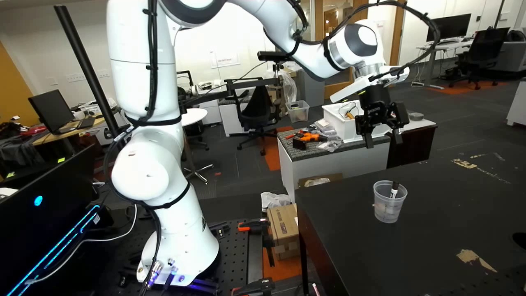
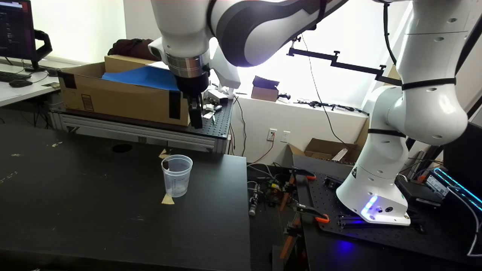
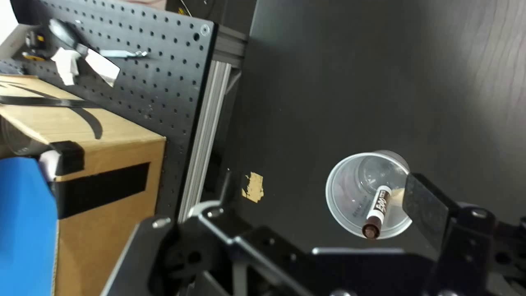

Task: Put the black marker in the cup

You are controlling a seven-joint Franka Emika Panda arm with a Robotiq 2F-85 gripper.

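Note:
The translucent cup (image 1: pixel 385 210) stands upright on the black table in both exterior views (image 2: pixel 180 180). The dark marker (image 1: pixel 394 190) with a white band is inside the cup, leaning on its wall with the dark cap end up at the rim. In the wrist view the marker (image 3: pixel 379 207) lies within the cup's (image 3: pixel 347 193) rim, cap toward the gripper. My gripper (image 1: pixel 383 140) is open and empty, well above the table and apart from the cup. In the wrist view one finger covers part of the cup's right rim. The gripper (image 2: pixel 196 119) points down.
The black table (image 1: pixel 345 238) has tan worn patches (image 1: pixel 476 259) and a round hole (image 2: pixel 122 148). A cardboard box (image 2: pixel 128 99) with blue material stands on a perforated bench behind the table. A white bin (image 1: pixel 343 121) and tools sit on a low cabinet.

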